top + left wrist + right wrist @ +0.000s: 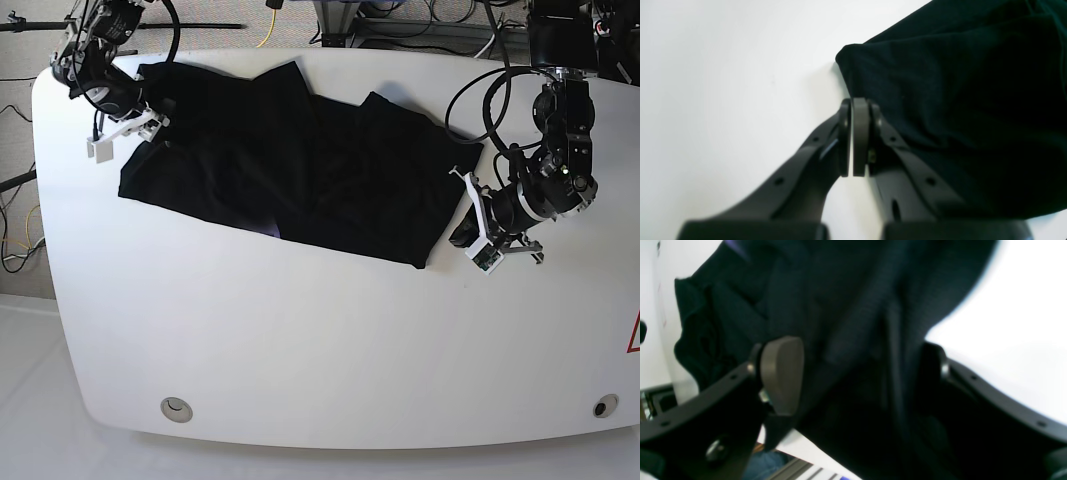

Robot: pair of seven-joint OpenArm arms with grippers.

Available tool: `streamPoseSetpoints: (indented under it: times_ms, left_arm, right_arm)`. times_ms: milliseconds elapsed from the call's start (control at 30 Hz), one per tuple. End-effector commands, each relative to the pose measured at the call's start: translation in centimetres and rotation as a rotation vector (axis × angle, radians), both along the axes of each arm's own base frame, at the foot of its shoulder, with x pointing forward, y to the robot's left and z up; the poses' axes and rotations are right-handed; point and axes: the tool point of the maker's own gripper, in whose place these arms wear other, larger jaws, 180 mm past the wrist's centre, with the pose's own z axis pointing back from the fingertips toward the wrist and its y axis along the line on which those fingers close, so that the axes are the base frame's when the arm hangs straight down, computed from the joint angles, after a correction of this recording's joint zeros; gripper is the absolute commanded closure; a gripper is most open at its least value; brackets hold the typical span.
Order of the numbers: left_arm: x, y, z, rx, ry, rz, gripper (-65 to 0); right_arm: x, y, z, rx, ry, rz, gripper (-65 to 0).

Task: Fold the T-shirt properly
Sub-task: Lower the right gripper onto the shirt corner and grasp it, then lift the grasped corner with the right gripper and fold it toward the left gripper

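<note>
The black T-shirt (300, 160) lies spread and wrinkled across the far half of the white table (320, 340), plain side up, with a small purple patch at its near hem. My left gripper (852, 101) is shut, pads together with nothing between them, right beside the T-shirt's (957, 110) right-hand corner; in the base view it (462, 233) sits at the cloth's right edge. My right gripper (857, 370) stands wide open over the T-shirt's (840, 306) far left part, dark cloth lying between its pads (781, 373). In the base view it (150, 127) is at the shirt's upper left.
Cables and stands (400, 15) crowd the floor behind the table's far edge. Two round holes (176, 406) (600, 408) sit near the front corners. A red mark (633, 335) shows at the right edge. The table's edge and a metal rail (796, 470) appear below the right gripper.
</note>
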Motion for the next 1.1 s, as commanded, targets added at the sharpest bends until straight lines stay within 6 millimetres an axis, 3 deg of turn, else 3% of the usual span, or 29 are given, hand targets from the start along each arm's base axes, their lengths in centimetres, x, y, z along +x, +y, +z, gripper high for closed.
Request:
streamPoseSetpoints:
  times_ms: [0,200,300,433,500,733,933,1067]
  left_arm:
    - [0.7,-0.1,1.5,-0.018,-0.047,-0.009,0.0]
    - [0.7,-0.2,1.5,-0.019,-0.047,-0.009,0.0]
    - [0.7,-0.2,1.5,-0.019,-0.047,-0.009,0.0]
    - [0.7,-0.2,1.4,-0.019,-0.046,-0.009,0.0]
    - [0.5,-0.2,1.2,-0.019,-0.041,-0.009,0.0]
    - [0.1,-0.3,0.8,-0.021,-0.028,-0.01,0.0]
    - [0.1,-0.3,0.7,-0.022,-0.026,-0.01,0.0]
    - [0.1,-0.3,0.7,-0.022,-0.026,-0.01,0.0]
  right_arm:
    - [0.6,0.1,0.5,-0.007,-0.02,0.014,-46.5]
    - [1.0,0.4,0.6,-0.007,-0.031,0.021,-45.9]
    - [1.2,0.3,0.7,-0.01,-0.046,0.01,-41.1]
    - [1.4,0.1,0.8,-0.018,-0.052,0.004,-20.3]
    - [1.3,-0.2,0.5,-0.037,-0.04,0.005,-0.8]
    - [2.4,0.3,1.1,-0.076,-0.054,0.045,0.0]
    - [3.7,0.4,4.3,-0.149,-0.149,0.071,0.0]
    - [4.7,2.0,6.6,-0.19,-0.221,0.138,0.0]
